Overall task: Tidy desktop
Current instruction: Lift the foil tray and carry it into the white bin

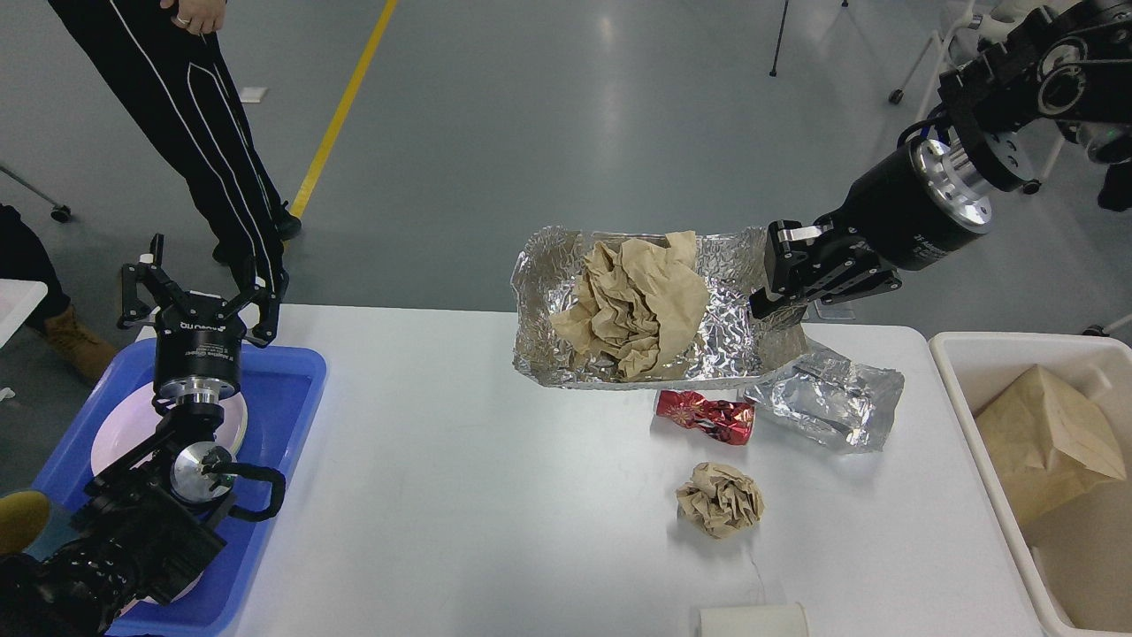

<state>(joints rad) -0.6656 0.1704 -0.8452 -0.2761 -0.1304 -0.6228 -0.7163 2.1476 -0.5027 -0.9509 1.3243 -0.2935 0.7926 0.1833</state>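
The white desktop [495,495] fills the middle of the head view. My right gripper [778,296] is shut on the right edge of a foil tray [725,327] and holds it in the air above the desktop's far middle. Crumpled brown paper [637,301] lies in that tray. On the desktop lie a second crumpled foil piece [831,398], a red crushed wrapper [706,416] and a brown paper ball [721,500]. My left gripper [199,287] is open and empty, pointing up over the far edge of the blue tray [283,416].
A white plate [119,433] lies in the blue tray under my left arm. A cream bin [982,354] with brown paper [1044,442] stands at the right edge. A white roll [752,619] sits at the front edge. A person [195,115] stands beyond the table, far left.
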